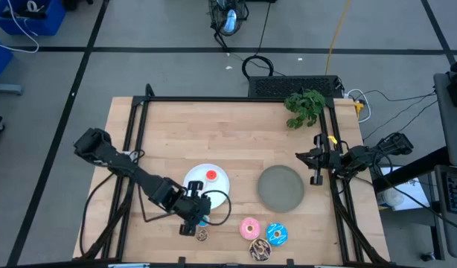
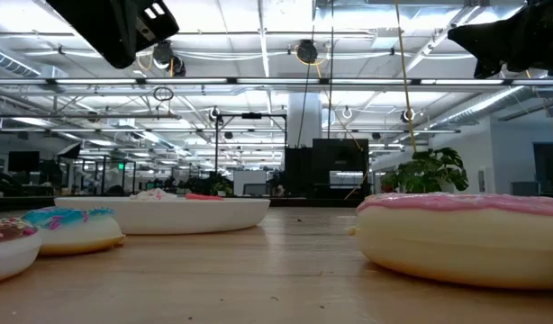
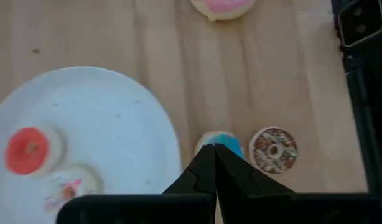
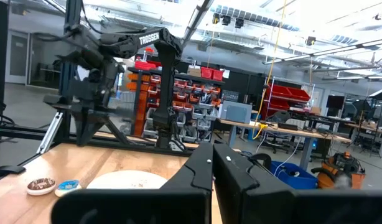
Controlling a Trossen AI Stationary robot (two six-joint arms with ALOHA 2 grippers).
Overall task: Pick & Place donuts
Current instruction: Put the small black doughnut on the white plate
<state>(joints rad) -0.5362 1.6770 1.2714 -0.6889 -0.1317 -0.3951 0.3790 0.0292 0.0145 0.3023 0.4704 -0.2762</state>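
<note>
My left gripper (image 3: pixel 214 149) is shut and hovers above the tiny blue donut (image 3: pixel 219 139), which lies flat on the table beside the tiny brown donut (image 3: pixel 274 149). In the low view both lie on the wood, the tiny blue donut (image 2: pixel 74 229) well below the raised gripper. The white plate (image 1: pixel 221 181) holds the tiny red donut (image 3: pixel 27 149) and the pink-white donut (image 3: pixel 69 186). The larger pink donut (image 1: pixel 250 228), blue sprinkled donut (image 1: pixel 277 234) and brown donut (image 1: pixel 260 250) lie near the table's near edge. My right gripper (image 4: pixel 214 149) waits shut at the table's right edge.
A grey plate (image 1: pixel 280 187) sits right of the white plate. A green plant (image 1: pixel 305 106) lies at the far right corner. Dark frame rails (image 1: pixel 336 179) run along the table's left, far and right sides. Bare wood spans the far half.
</note>
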